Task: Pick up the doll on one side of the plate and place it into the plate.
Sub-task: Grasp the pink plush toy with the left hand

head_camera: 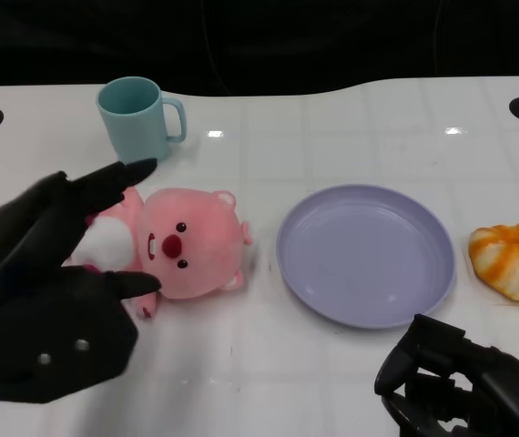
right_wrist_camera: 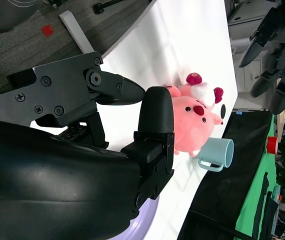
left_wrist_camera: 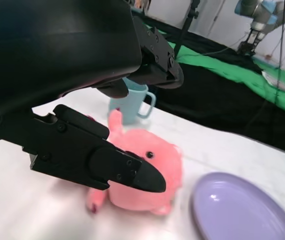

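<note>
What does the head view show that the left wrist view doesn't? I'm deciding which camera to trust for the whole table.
Only the head view shows the orange-and-white toy to the right of the plate, the right hand and the whole plate. Only the left wrist view shows the green cloth and a robot arm beyond the table. Both show the pink doll, the blue mug and the left hand, open beside the doll.

one pink doll (head_camera: 182, 244), one purple plate (head_camera: 365, 254), one teal mug (head_camera: 137, 118), one orange-striped bun (head_camera: 513, 261)
</note>
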